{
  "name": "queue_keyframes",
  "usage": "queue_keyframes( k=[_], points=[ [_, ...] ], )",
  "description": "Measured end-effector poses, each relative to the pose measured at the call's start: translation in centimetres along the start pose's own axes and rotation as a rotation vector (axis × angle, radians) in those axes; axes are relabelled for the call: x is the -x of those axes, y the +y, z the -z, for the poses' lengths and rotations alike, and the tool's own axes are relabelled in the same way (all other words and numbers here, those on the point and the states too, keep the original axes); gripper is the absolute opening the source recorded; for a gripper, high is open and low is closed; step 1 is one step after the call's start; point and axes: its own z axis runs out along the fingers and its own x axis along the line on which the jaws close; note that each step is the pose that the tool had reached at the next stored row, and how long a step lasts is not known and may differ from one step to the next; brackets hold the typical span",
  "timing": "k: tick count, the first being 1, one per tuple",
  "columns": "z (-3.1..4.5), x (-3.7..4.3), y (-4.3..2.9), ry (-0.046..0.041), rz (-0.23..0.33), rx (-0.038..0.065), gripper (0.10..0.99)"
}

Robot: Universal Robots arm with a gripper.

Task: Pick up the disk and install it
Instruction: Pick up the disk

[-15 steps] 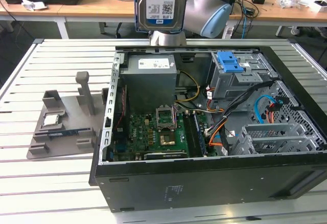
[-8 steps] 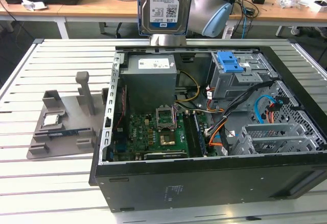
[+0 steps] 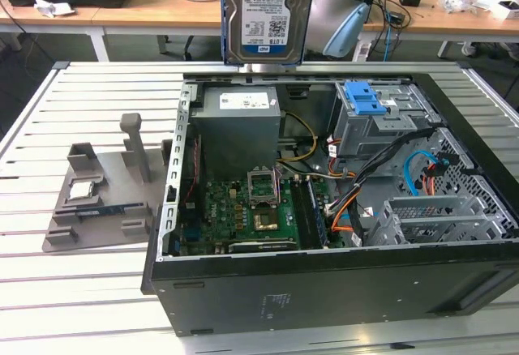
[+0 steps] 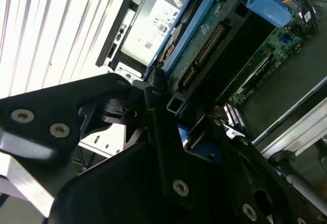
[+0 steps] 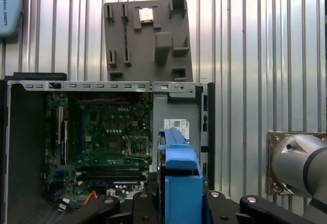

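You hold one disk (image 3: 268, 14) at twelve o'clock in the exterior view, above one open computer case (image 3: 324, 282). The gripper (image 4: 184, 109) fingers appear clamped on its blue carrier. Risk: a tilted carrier jams at the one drive cage (image 3: 381, 124), two o'clock, or several loose cables (image 3: 357, 201) snag it.

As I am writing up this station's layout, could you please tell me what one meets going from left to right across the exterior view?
Grey parts fixture → the disk, raised above the case → blue latch piece on the drive cage → slotted grey metal cage.
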Motion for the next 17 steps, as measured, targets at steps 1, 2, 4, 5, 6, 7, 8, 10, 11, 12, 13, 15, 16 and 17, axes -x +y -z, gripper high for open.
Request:
queue_keyframes(
  k=[1,2,4,5,6,7,8,10,11,12,13,15,16,17],
  points=[
    [0.01,-0.28,-0.01,0.0001,0.0,0.0,0.365],
    [0.02,-0.58,-0.01,0.0002,0.0,0.0,0.365],
    [0.03,-1.31,-0.01,0.0001,0.0,0.0,0.365],
    [0.04,-1.63,-0.01,0.0001,0.0,0.0,0.365],
    [0.05,-1.96,-0.01,0.0001,0.0,0.0,0.365],
    [0.05,-2.29,-0.01,0.0,0.0,0.0,0.365],
    [0.07,-2.65,-0.01,0.0,0.0,0.0,0.365],
    [0.11,-4.09,-0.02,0.0001,0.0,0.0,0.365],
    [0.12,-4.78,-0.02,0.0001,0.0,0.0,0.365],
    [0.14,-5.3,-0.02,0.0001,0.0,0.0,0.365],
    [0.16,-6.16,-0.02,0.0,0.0,0.0,0.365],
    [0.19,-7.33,-0.02,0.0,0.0,0.0,0.365],
    [0.21,-7.86,-0.02,0.0001,0.0,0.0,0.365],
    [0.22,-8.1,-0.03,0.0002,0.0,0.0,0.365]
  ],
)
